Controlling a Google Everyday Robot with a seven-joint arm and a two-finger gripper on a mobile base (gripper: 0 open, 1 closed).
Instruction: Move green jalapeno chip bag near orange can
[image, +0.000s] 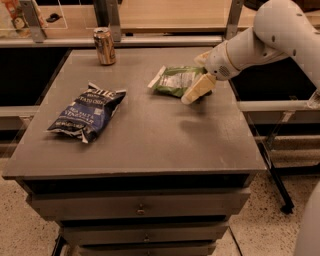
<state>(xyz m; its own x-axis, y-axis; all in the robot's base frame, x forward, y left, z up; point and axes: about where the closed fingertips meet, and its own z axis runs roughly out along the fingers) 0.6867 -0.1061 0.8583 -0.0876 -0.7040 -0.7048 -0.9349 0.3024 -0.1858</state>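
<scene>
Operator: Where is the gripper (200, 74)?

Observer: Low over the counter (150, 145), toward the back right corner. It sits at the end of a white arm (260, 40) that reaches in from beyond the right edge.

Operator: Is it grasping anything?

Observer: No, it is released. Its two cream fingers (196, 90) are spread apart, one on the far side and one on the near side of the right end of the green jalapeno chip bag (172, 80). The near finger overlaps the bag's end, but I cannot tell whether it touches.

Operator: And the bag itself?

Observer: It lies flat on the counter, right of the middle and closer to the back edge than the front. Its white end points left.

Operator: The orange can (104, 46)?

Observer: It stands upright at the back edge, near the back left corner, well apart from the green bag.

Operator: Anything else on top?

Observer: A dark blue chip bag (87, 112) lies crumpled in the left half, near the left edge and roughly midway between back and front. It is apart from both the can and the green bag. Drawers (140, 207) sit below the front edge.
</scene>
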